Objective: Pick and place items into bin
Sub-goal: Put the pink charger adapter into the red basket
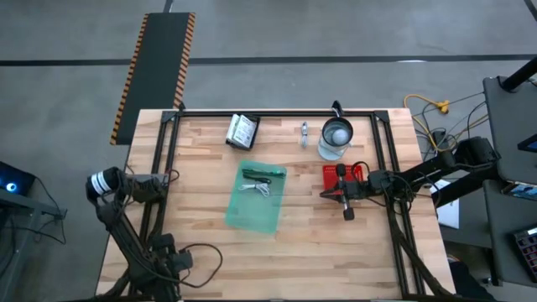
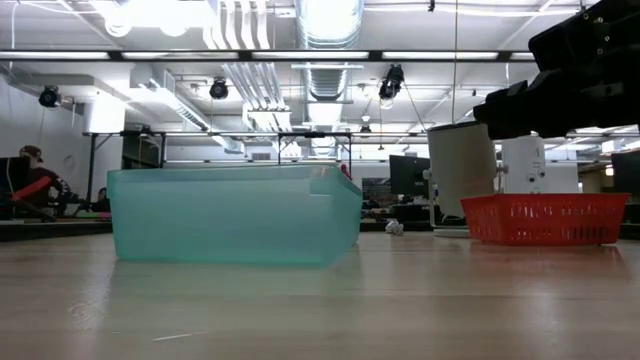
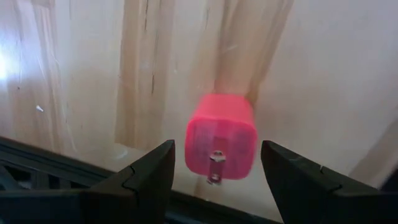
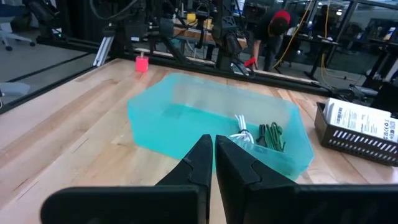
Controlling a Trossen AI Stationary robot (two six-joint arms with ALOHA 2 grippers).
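The left gripper (image 3: 214,171) was seen low over the left edge of the desk (image 1: 201,252), with its fingers spread wide, and the pink charger plug (image 3: 220,138) lay on the wood between them, not yet touched as far as could be told. The step in hand was judged to be the grasp of this pink piece. To do it well, the fingers should be lowered until they stand on both flat sides of the plug, and the metal prongs, which pointed toward the camera, should be left free; the closing should be made only when the plug is centred, because it lay near the desk edge and could be pushed off by one finger. The teal bin (image 1: 256,198) stood in the middle of the desk, well apart to the right, and a white coiled cable (image 4: 244,134) and a green stick bundle (image 4: 271,135) were already inside it. The right gripper (image 4: 212,163) was held closed and empty, above the desk just beside the red basket (image 1: 333,178), on the right of the bin. A black tray with white packets (image 1: 242,131) and the glass jug (image 1: 336,138) stood at the far side.
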